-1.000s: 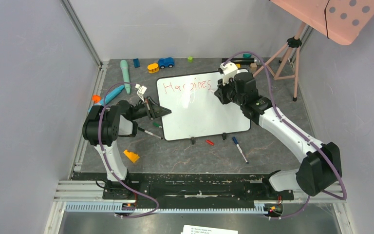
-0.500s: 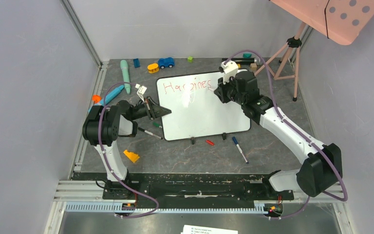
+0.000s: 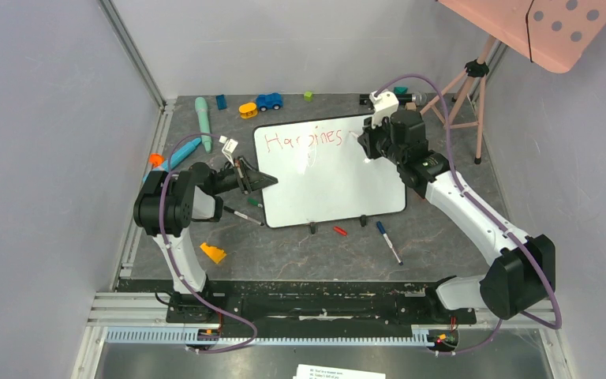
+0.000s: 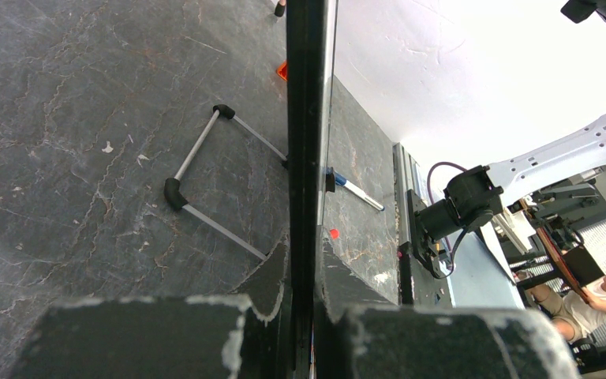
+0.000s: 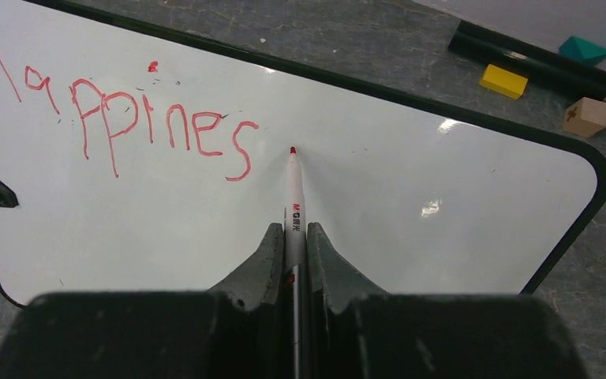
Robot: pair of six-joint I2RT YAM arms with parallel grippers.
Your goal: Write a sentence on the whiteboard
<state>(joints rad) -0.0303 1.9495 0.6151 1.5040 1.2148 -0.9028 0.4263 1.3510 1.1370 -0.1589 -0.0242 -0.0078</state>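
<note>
The whiteboard [image 3: 327, 178] stands propped up on the dark table, and its black rim [image 4: 309, 118] runs straight into my left gripper [image 4: 304, 264]. That left gripper [image 3: 256, 180] is shut on the board's left edge. The sentence [image 5: 126, 118] reads "Happines" in red along the top line [image 3: 301, 139]. My right gripper [image 5: 294, 237] is shut on a white red-tipped marker [image 5: 293, 193]. The marker's tip is at the board's surface just right of the last "s". Over the board's top right corner is the right gripper [image 3: 367, 146].
In front of the board lie a blue-capped marker [image 3: 388, 241], a red cap [image 3: 339, 230] and a black marker [image 3: 243, 215]. An orange block [image 3: 213, 253] is near left. Toys [image 3: 268, 101] line the back. A tripod [image 3: 465, 95] with a pink dotted panel [image 3: 544, 28] stands back right.
My right gripper has moved right and slightly back along the top line, uncovering the end of the red word. The left arm and the whiteboard have stayed still.
</note>
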